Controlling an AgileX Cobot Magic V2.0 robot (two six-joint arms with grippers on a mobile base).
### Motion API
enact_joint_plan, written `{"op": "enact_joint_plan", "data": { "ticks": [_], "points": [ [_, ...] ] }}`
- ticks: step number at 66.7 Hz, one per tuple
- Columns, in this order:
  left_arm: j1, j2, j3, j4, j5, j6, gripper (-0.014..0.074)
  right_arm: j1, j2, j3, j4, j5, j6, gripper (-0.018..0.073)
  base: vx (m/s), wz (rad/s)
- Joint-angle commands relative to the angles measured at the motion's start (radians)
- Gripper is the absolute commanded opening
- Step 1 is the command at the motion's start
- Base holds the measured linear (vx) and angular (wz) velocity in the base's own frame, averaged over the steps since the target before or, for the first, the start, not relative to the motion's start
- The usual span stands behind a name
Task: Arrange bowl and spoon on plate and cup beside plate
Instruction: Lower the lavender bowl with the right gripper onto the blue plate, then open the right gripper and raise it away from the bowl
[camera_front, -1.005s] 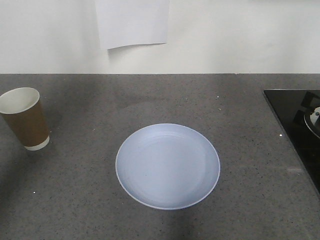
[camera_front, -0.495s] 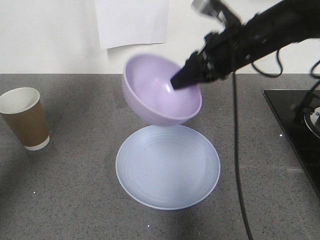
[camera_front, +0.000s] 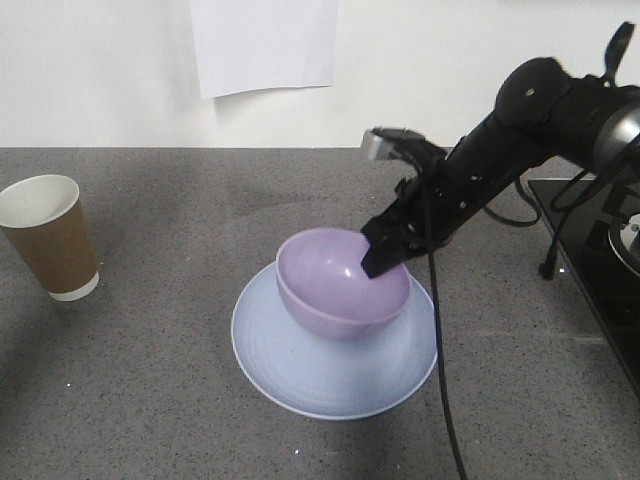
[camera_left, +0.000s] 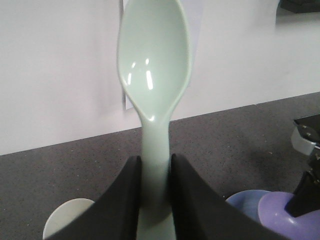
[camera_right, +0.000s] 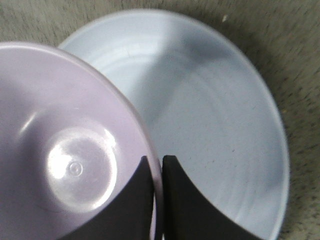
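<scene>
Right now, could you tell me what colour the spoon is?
The spoon is pale mint green; left wrist view.

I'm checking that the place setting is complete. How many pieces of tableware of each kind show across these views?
bowl: 1
plate: 1
cup: 1
spoon: 1
Total: 4
</scene>
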Motion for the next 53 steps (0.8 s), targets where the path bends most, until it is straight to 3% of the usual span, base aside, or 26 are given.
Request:
{"op": "enact_joint_plan", "data": {
  "ticks": [1, 19, 40, 53],
  "points": [
    [-0.004, -0.008, -0.026, -0.019, -0.063, 0.000, -0.0006, 0.030, -0.052, -0.011, 0.008, 0.050, -0.014, -0.0001, 0.00, 0.00],
    [-0.004, -0.008, -0.026, -0.019, -0.065, 0.000, -0.0006, 0.111, -0.052, -0.011, -0.123, 0.032, -0.009, 0.0070, 0.00, 0.00],
    [-0.004, -0.008, -0.026, -0.019, -0.067, 0.000, -0.0006, 0.119, -0.052, -0.017, -0.131, -0.028, 0.021, 0.0284, 0.00, 0.00],
    [-0.004, -0.008, -0.026, -0.019, -0.067, 0.000, -0.0006, 0.119, -0.052, -0.118, -0.141, -0.014, 0.047, 0.0359, 0.00, 0.00]
  ]
}}
